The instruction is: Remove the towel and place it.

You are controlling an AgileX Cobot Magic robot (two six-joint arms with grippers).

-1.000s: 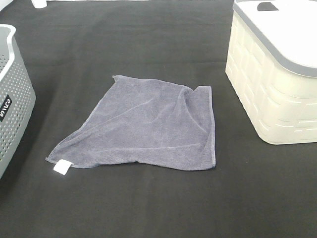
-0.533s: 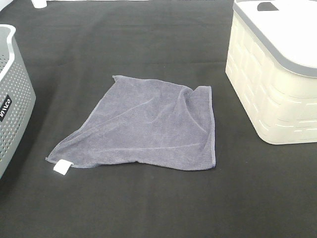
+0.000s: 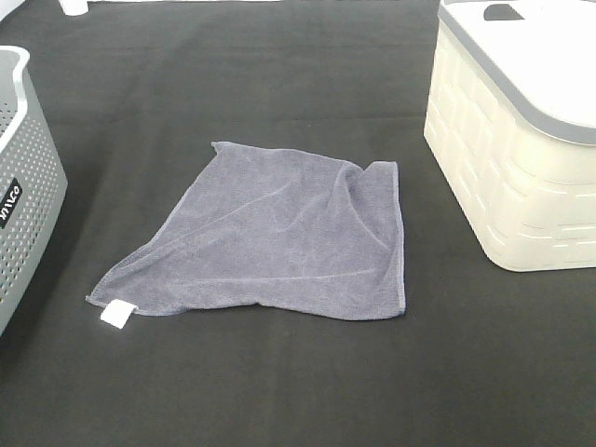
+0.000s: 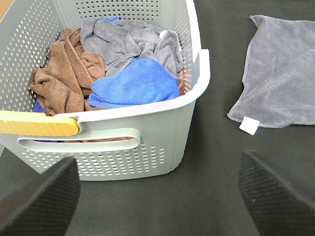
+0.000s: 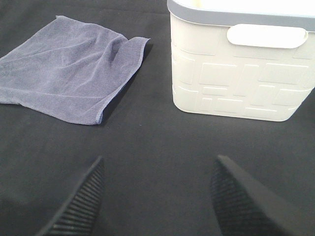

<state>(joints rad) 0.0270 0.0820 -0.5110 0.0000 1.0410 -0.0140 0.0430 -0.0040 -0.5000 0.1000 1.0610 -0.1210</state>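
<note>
The grey-purple towel [image 3: 284,237] lies spread flat on the black table, its white tag [image 3: 116,315] at the near left corner. It also shows in the left wrist view [image 4: 280,73] and in the right wrist view [image 5: 69,73]. Neither arm shows in the exterior view. My left gripper [image 4: 157,196] is open and empty, in front of the grey basket, well apart from the towel. My right gripper [image 5: 157,196] is open and empty over bare table, short of the towel and the cream bin.
A grey perforated basket [image 4: 147,147] at the left [image 3: 23,177] holds several brown, blue and grey cloths. A cream bin [image 3: 521,186] with a grey rim stands at the right [image 5: 236,78]. Black table cloth [image 3: 298,391] surrounds the towel.
</note>
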